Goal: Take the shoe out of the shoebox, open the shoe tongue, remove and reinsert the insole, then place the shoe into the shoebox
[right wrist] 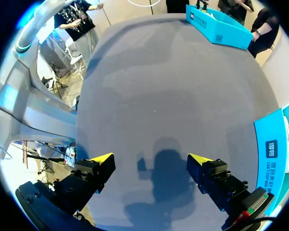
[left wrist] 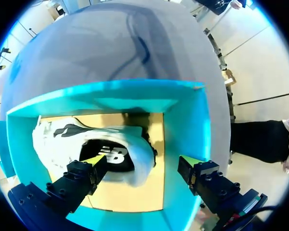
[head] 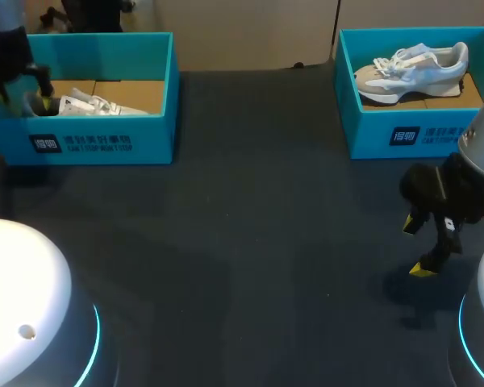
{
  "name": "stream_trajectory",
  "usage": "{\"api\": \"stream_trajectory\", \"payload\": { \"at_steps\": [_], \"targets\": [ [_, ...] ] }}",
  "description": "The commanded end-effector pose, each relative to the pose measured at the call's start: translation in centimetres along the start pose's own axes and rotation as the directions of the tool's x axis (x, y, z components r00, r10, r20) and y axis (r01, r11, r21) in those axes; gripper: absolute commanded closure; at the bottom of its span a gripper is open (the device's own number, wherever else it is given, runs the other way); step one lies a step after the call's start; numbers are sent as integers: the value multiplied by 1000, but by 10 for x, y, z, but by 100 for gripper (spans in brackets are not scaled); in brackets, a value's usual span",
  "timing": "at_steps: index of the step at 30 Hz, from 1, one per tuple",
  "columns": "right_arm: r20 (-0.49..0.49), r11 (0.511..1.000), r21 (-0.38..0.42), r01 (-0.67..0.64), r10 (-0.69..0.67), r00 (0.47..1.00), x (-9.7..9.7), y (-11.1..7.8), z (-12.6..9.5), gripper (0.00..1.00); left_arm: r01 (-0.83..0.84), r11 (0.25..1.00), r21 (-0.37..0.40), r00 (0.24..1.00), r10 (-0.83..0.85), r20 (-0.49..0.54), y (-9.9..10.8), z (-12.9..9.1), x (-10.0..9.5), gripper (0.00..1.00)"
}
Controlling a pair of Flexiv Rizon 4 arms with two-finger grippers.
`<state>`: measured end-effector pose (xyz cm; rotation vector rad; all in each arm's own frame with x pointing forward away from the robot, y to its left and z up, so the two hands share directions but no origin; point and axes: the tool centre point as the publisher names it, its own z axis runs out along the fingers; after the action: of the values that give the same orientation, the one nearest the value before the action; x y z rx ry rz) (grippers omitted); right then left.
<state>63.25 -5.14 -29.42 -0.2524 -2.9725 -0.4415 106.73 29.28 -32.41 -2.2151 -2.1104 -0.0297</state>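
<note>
A white shoe (head: 93,105) lies in the teal left shoebox (head: 105,141) at the table's far left. My left gripper (head: 37,98) hangs open over the box's left end. In the left wrist view the left gripper (left wrist: 142,161) stands wide, one finger above the white shoe's (left wrist: 130,149) dark mouth and the other over the left shoebox's wall (left wrist: 188,125); nothing is held. My right gripper (head: 417,246) is open above bare table, in front of the right shoebox (head: 403,133). The right wrist view shows the right gripper (right wrist: 151,159) empty.
The right shoebox holds a grey and white shoe (head: 415,72). The dark table (head: 266,242) stretches between the two boxes. From the right wrist view the left shoebox (right wrist: 216,26) shows far ahead and the right shoebox (right wrist: 274,144) close beside the gripper.
</note>
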Motion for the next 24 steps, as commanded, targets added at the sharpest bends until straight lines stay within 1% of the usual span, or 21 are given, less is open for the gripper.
{"api": "stream_trajectory", "payload": {
  "at_steps": [1,3,10,18,24],
  "targets": [
    [0,1000,1,1,-1,1000,0,0,1,0,1,1000,-16,1000,-1,4,-8,-14,-1,2],
    [0,1000,1,1,-1,1000,0,0,1,0,0,1000,-20,1000,0,9,-8,-19,-2,0],
    [0,1000,1,1,-1,1000,0,0,1,0,-3,999,-32,1000,4,5,-14,-39,-8,0],
    [0,1000,1,1,-1,1000,0,0,1,0,-4,999,-48,1000,3,-1,-29,-75,-8,0],
    [0,1000,1,1,-1,1000,0,0,1,0,-16,998,-60,1000,16,-6,-47,-102,-5,0]
  ]
}}
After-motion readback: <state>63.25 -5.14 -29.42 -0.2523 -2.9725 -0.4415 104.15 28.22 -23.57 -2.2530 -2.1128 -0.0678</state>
